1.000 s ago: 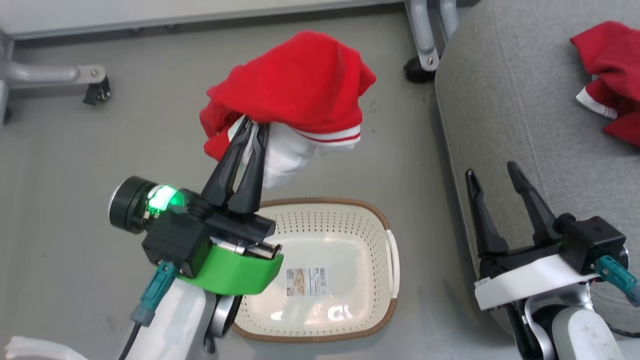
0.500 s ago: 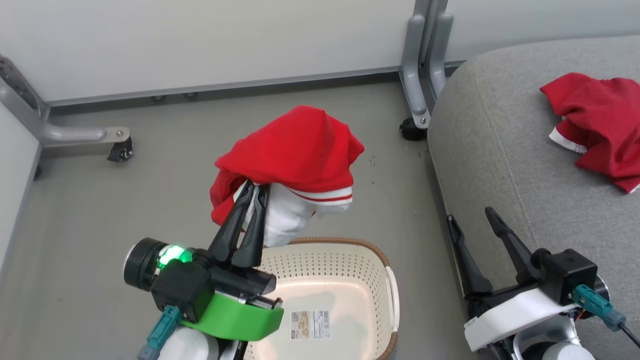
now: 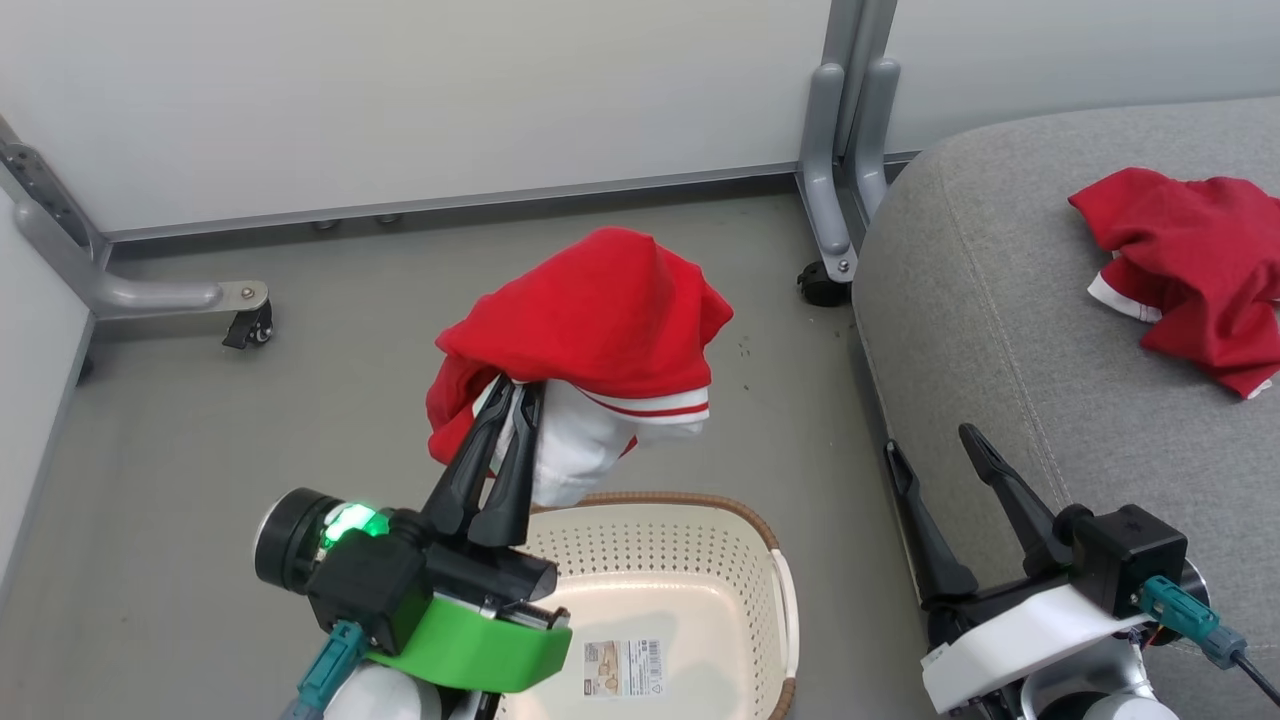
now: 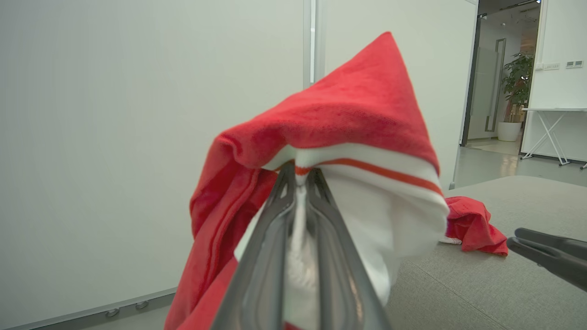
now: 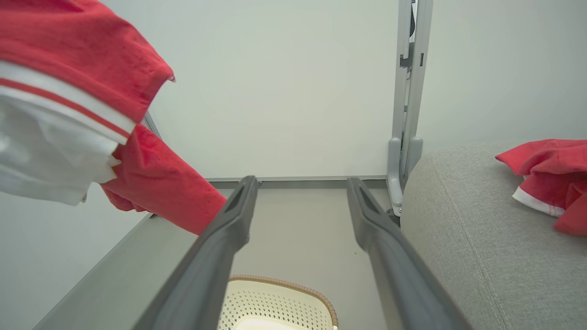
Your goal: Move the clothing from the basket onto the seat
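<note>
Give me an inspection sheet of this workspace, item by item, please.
Surface: grey floor, basket standing on it.
Job's things: held garment hanging clear of the basket; second garment lying on the seat; basket's visible part holds just a label sticker.
Clutter: few dark specks on floor.
Hands: left hand shut on the held garment; right hand open, empty, beside the seat.
Cables: teal connector at each wrist.
Surroundings: white wall panels, grey frame legs with casters.

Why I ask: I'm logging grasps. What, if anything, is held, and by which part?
The left gripper pinches the red garment by its white panel, just under the striped trim; the right gripper is open and empty.
</note>
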Motion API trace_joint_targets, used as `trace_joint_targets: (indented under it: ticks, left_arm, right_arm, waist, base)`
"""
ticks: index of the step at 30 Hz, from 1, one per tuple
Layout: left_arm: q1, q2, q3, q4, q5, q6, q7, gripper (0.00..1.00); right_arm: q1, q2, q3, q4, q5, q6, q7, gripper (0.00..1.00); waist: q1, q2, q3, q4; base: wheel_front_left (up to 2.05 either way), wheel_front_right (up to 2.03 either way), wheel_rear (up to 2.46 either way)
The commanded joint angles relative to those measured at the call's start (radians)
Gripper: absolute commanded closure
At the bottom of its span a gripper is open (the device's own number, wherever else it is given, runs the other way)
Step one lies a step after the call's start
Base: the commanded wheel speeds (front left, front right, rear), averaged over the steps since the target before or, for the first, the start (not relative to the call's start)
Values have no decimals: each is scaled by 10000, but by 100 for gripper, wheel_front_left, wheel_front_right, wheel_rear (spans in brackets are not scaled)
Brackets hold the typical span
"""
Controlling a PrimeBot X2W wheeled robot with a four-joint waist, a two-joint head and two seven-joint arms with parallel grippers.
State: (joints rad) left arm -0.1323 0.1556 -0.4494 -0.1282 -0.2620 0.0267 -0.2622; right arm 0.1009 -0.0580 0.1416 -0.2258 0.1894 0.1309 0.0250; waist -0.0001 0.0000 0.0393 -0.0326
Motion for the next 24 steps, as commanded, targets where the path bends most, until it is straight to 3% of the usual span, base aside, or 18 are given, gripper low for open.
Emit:
trace_joint_targets:
  ticks: [1,13,24]
  left_arm:
    - [149,-15,68,-38,-58,-34,-34,100]
    - [165,-51,98,-44,-43,-96,-36,100]
    - [-80,-140,-44,94,-11,-226,-36,100]
  right_arm:
    - [108,-10,5,-21,25,-3,3,0]
    - [-150,-170,560,45,150,-3,53,0]
    - [-1901,-799,3353,494,926,-2,-71,0]
  waist:
    - [1,0,-1,0]
    - [1,0,35,49]
    - [1,0,350,162]
  base:
    - [0,0,0]
    - [0,0,0]
    - [0,0,0]
